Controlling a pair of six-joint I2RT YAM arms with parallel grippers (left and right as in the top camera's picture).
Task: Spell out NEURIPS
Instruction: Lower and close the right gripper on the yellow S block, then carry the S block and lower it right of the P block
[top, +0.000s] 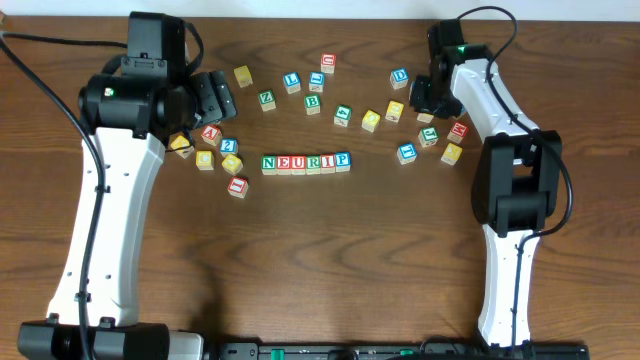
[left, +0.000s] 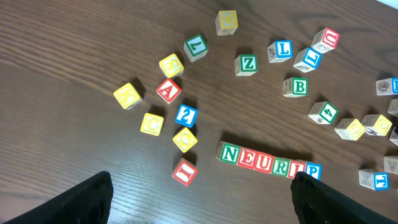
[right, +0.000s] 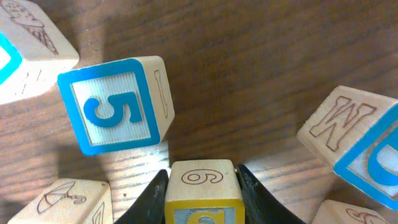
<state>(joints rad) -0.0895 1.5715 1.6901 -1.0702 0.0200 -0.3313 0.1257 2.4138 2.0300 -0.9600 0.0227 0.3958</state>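
Observation:
Six cubes stand in a row reading NEURIP (top: 305, 162) in the middle of the table, also shown in the left wrist view as the row (left: 270, 163). My right gripper (right: 202, 177) is low among the right-hand cubes, its two fingers (right: 152, 199) pressed against both sides of a yellow-framed cube (right: 202, 186). That cube has a 6 or 9 engraved on its side, and its top letter is cut off. Overhead, the right gripper (top: 428, 97) hides this cube. My left gripper (left: 200, 186) hangs wide open above the left cluster, holding nothing.
A blue 5 cube (right: 115, 109) and a cube with an engraved M (right: 339, 127) sit close to the gripped one. Loose cubes lie left (top: 215, 145), across the back (top: 312, 85) and right (top: 440, 140). A spare red I cube (left: 185, 171) lies left of the row.

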